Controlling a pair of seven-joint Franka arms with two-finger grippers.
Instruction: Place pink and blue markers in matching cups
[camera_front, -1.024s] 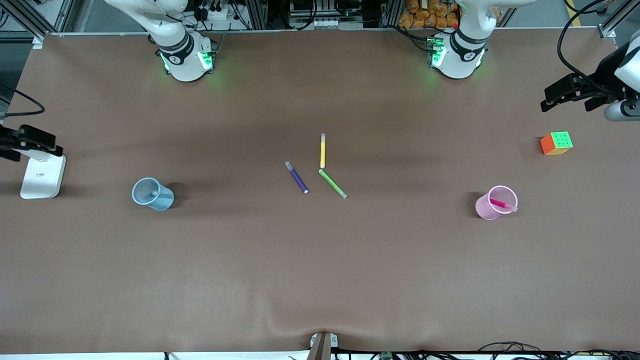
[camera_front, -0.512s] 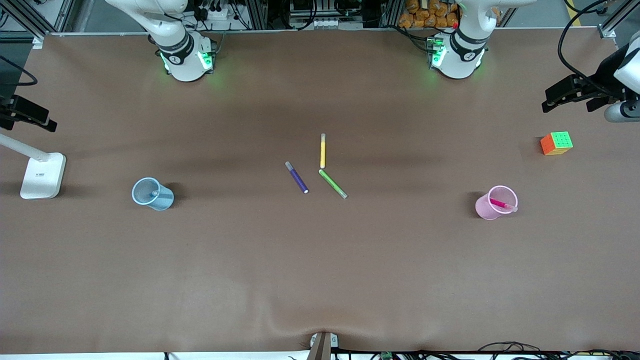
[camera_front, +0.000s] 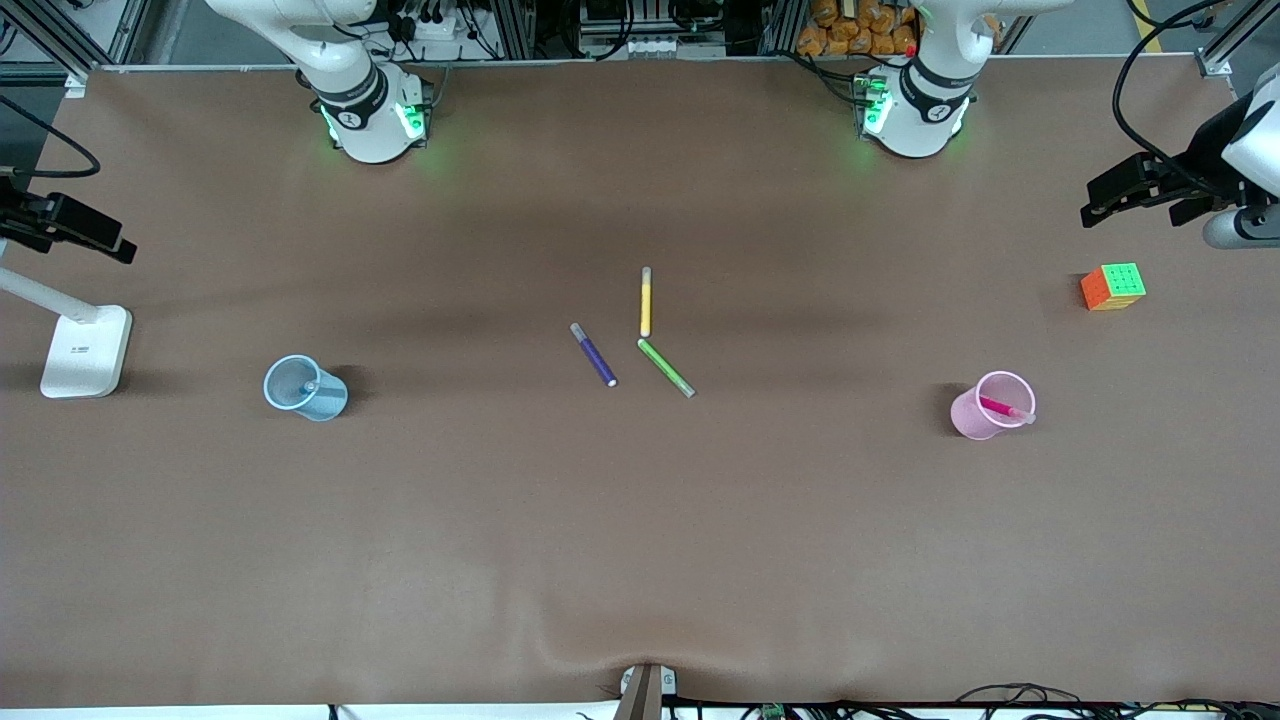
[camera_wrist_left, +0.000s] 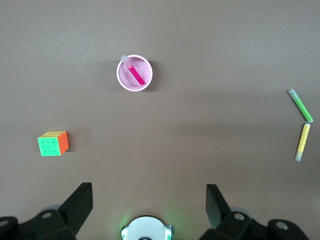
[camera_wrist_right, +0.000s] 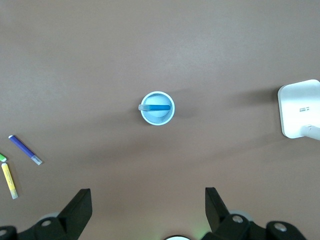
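The pale pink cup (camera_front: 968, 415) stands toward the left arm's end of the table, with the pink marker (camera_front: 1004, 408) leaning inside it. The left wrist view shows the same cup (camera_wrist_left: 125, 82) and marker (camera_wrist_left: 136, 76). The light blue cup (camera_front: 325, 400) stands toward the right arm's end and holds the blue marker (camera_front: 309, 385). The right wrist view also shows them: cup (camera_wrist_right: 157, 117), marker (camera_wrist_right: 160, 107). My left gripper (camera_front: 1140, 185) (camera_wrist_left: 148, 192) is open and empty, high over the table's end beside the cube. My right gripper (camera_front: 65, 225) (camera_wrist_right: 148, 196) is open and empty, high over the table on the robots' side of the lamp base.
A dark purple marker (camera_front: 594, 354), a yellow marker (camera_front: 646, 301) and a green marker (camera_front: 666, 367) lie together mid-table. A colour cube (camera_front: 1113, 286) sits at the left arm's end. A white lamp base (camera_front: 85, 350) stands at the right arm's end.
My right gripper has shifted away from the lamp base toward the robots' side of the table. My left gripper has barely moved. Cups and markers have not moved.
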